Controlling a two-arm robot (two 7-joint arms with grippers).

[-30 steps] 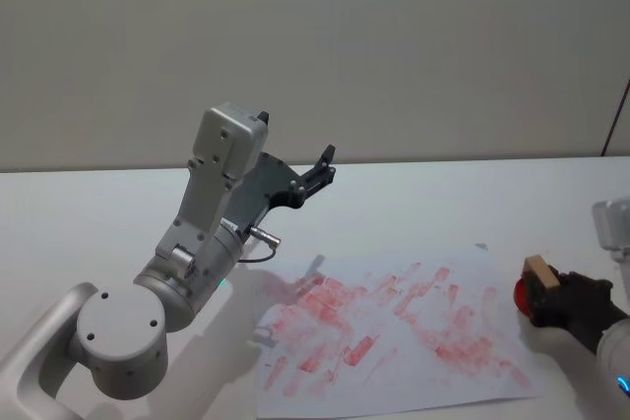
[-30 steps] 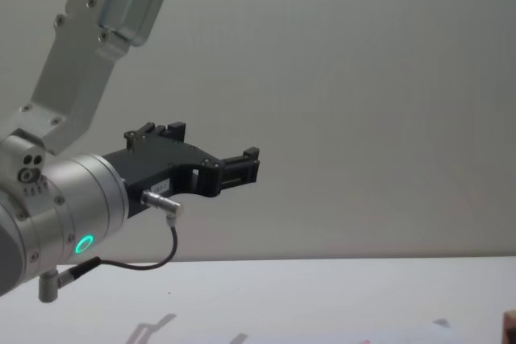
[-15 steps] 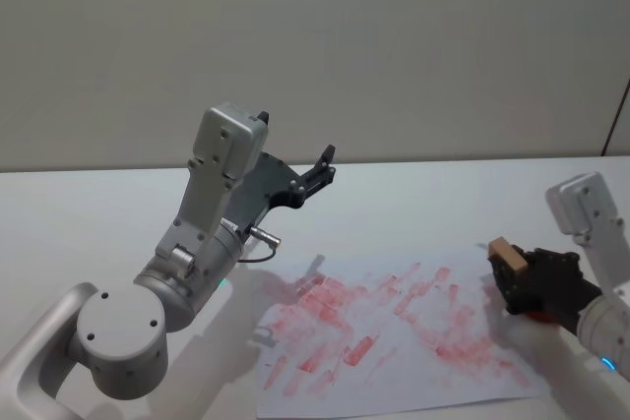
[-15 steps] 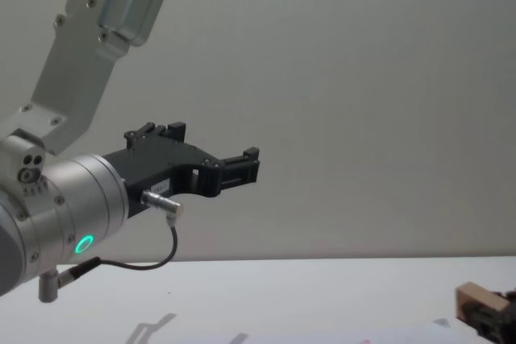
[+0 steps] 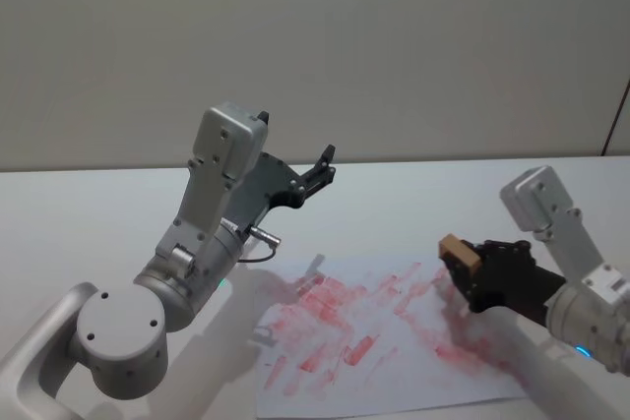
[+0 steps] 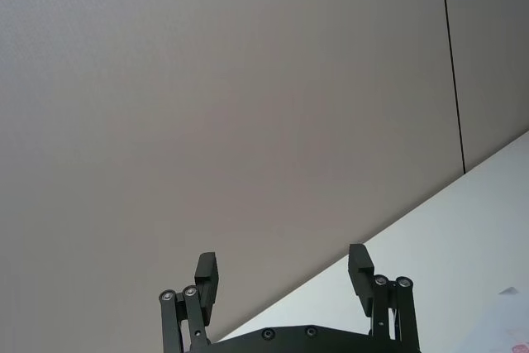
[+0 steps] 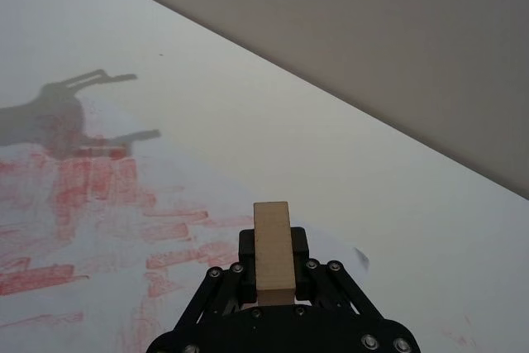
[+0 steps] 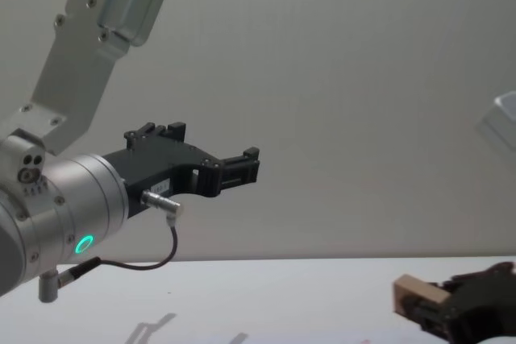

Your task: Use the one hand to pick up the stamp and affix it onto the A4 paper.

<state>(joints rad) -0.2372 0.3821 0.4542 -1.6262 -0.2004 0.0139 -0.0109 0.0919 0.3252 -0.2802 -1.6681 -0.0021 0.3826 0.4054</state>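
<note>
Lower right: right hand [image 5: 465, 269] clamps stamp [image 5: 458, 250], long axis pointing left over A4 paper [image 5: 384, 373]. Left gripper [image 5: 323, 164] parked open, centre

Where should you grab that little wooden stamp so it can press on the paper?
Grip the stamp by its two flat long sides, coming from behind, as the right gripper does: fingers clamp most of its length, leaving the underside clear to press the paper. The left gripper idles raised, open.
</note>
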